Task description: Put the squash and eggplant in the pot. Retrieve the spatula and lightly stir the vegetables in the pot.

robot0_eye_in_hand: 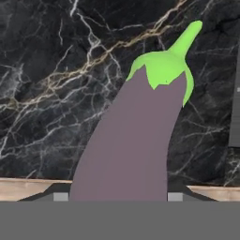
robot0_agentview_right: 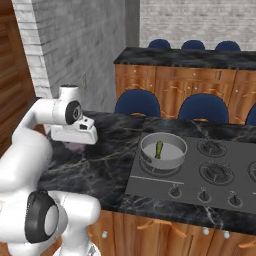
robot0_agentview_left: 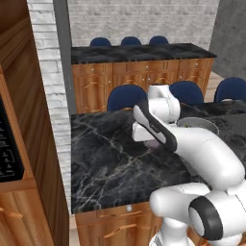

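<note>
The purple eggplant [robot0_eye_in_hand: 131, 140] with its green stem cap fills the hand view, held above the black marble counter [robot0_eye_in_hand: 42, 93]. My gripper [robot0_eye_in_hand: 117, 197] is shut on it, a fingertip against each side of its body. In the right base view the gripper [robot0_agentview_right: 75, 145] hangs low over the counter's left part, a sliver of purple under it. The thin green squash [robot0_agentview_right: 158, 149] lies inside the grey pot [robot0_agentview_right: 148, 157] on the stove's front left burner, well to the right of the gripper. In the left base view my arm half hides the pot [robot0_agentview_left: 204, 125]. The spatula is out of view.
A black stove top [robot0_agentview_right: 215, 172] with several burners and front knobs takes up the counter's right part. Blue chairs [robot0_agentview_right: 137, 105] stand behind the counter. A grey brick wall [robot0_agentview_right: 75, 45] rises at the left, and a second counter [robot0_agentview_right: 200, 57] runs at the back.
</note>
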Robot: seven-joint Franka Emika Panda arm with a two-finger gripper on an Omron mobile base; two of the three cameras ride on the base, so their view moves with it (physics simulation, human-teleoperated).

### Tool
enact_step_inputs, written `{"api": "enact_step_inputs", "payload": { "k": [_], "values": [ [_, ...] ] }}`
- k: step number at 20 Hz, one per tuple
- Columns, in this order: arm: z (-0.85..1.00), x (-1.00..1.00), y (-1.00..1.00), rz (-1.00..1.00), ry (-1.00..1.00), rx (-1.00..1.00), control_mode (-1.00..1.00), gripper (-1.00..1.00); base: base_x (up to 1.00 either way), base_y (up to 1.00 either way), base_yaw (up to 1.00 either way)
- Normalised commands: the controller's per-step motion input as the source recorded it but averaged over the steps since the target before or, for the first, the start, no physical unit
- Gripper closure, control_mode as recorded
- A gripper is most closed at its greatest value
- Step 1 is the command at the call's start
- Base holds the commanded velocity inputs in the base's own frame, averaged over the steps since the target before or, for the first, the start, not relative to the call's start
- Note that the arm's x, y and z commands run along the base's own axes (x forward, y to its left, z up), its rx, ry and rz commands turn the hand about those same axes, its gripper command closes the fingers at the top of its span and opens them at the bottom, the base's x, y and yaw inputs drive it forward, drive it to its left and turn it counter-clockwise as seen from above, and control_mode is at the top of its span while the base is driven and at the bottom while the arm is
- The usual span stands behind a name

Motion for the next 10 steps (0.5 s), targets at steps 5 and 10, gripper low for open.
{"api": "enact_step_inputs", "payload": {
  "k": [5,10],
  "values": [
    [0.03,-0.56,-0.34,0.11,0.0,0.02,-1.0,1.0,0.0,0.0,0.0],
    [0.02,-0.06,-0.03,0.02,0.0,0.0,-1.0,1.0,0.0,0.0,0.0]
  ]
}}
